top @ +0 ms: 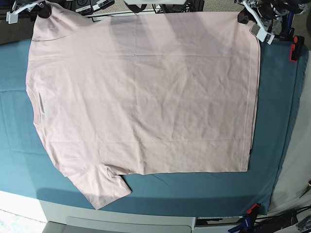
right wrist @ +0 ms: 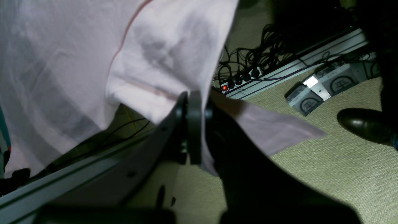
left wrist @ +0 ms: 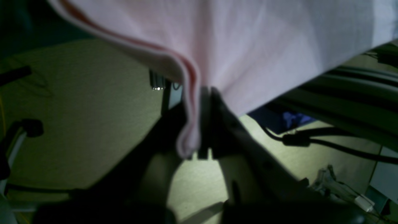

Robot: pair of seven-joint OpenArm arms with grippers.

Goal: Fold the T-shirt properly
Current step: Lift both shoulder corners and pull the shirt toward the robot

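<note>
**T-shirt held at far corners**

T-shirt [top: 146,97] spread flat on teal worktop [top: 14,136], plain side up. Left pincer [left wrist: 206,93] clamped on far hem corner; right pincer [right wrist: 199,102] clamped on far sleeve edge.

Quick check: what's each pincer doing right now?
Left pincer: shut on the T-shirt.
Right pincer: shut on the T-shirt.

right gripper [right wrist: 196,124] clamped on pink T-shirt [right wrist: 77,62], power strip [right wrist: 239,81] behind
</note>
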